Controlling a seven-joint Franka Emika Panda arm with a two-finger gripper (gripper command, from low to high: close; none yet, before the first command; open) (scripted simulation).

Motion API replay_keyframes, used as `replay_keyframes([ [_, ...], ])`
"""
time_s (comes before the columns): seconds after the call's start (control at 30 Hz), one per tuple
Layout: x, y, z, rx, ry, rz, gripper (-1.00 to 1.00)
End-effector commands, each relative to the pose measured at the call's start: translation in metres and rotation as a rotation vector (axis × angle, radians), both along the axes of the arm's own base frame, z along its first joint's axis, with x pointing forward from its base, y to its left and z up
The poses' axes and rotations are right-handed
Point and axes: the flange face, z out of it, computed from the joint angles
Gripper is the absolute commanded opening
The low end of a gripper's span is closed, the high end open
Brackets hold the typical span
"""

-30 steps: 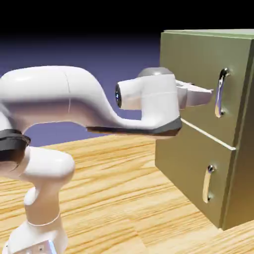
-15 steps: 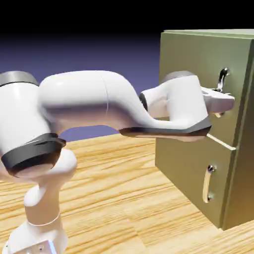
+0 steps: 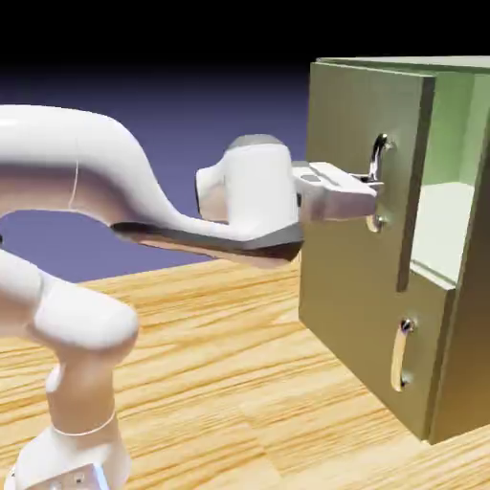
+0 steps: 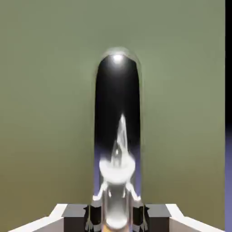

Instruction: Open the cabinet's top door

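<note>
At right on the wood-grain surface (image 3: 239,383), boxy olive-green cabinet (image 3: 354,306), tall top door (image 3: 359,163) swung partly ajar, white arm's gripper (image 3: 368,199) clamped on its long curved silver handle (image 3: 379,158), pale green interior (image 3: 445,220) showing.

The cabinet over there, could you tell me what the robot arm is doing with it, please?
The white arm's gripper is shut on the silver handle of the top door of the olive-green cabinet. That door stands partly open, showing the pale green interior behind it. The lower door is closed and untouched. In the hand view the handle sits between the fingertips.
</note>
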Motion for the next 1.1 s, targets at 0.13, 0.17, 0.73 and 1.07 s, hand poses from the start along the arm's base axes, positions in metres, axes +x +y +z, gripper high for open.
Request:
replay_keyframes([
  [0.13,-0.030,0.020,0.000,0.002,0.000,-0.077,-1.00],
  [0.17,-0.038,0.025,0.000,0.002,0.000,-0.096,-1.00],
  [0.73,-0.127,0.110,0.000,0.002,0.000,-0.357,-1.00],
  [1.07,-0.145,0.135,0.000,0.002,0.000,-0.422,-1.00],
])
